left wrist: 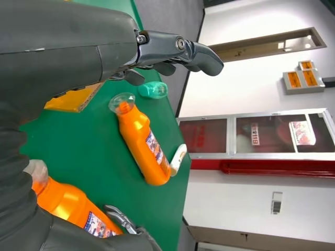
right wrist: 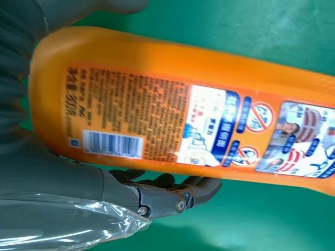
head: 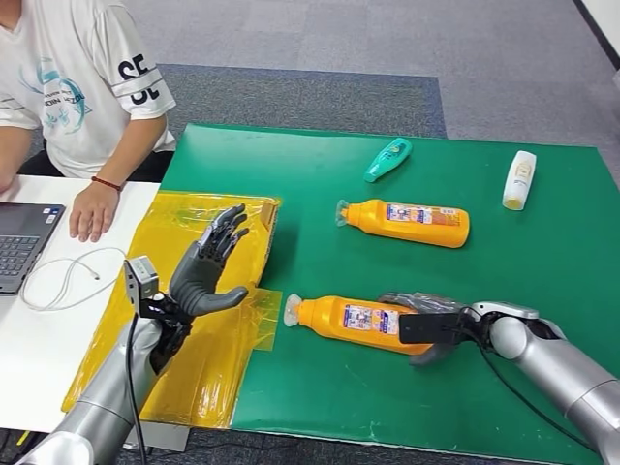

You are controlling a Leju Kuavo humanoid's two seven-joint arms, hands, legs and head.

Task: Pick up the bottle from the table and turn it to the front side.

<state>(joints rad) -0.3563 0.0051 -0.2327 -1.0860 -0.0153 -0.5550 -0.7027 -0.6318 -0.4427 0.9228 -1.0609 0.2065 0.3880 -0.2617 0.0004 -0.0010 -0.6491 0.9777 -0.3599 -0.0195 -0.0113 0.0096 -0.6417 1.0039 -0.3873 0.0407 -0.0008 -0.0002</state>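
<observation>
The near orange bottle (head: 344,318) (left wrist: 71,204) lies on its side on the green mat (head: 439,407), cap toward the left. Its back label with barcode and small print faces up (right wrist: 178,120). My right hand (head: 431,325) is open around the bottle's base end, fingers on the far side and the thumb (right wrist: 169,196) on the near side, the bottle close against the palm. My left hand (head: 208,266) (left wrist: 79,47) is raised above the yellow plastic sheet (head: 183,378), fingers spread and holding nothing.
A second orange bottle (head: 406,223) (left wrist: 144,144) lies further back, with a teal bottle (head: 387,159) and a white bottle (head: 519,179) beyond. A person sits at the left, hand (head: 93,208) on the white table beside a laptop (head: 22,242) and cable (head: 66,276).
</observation>
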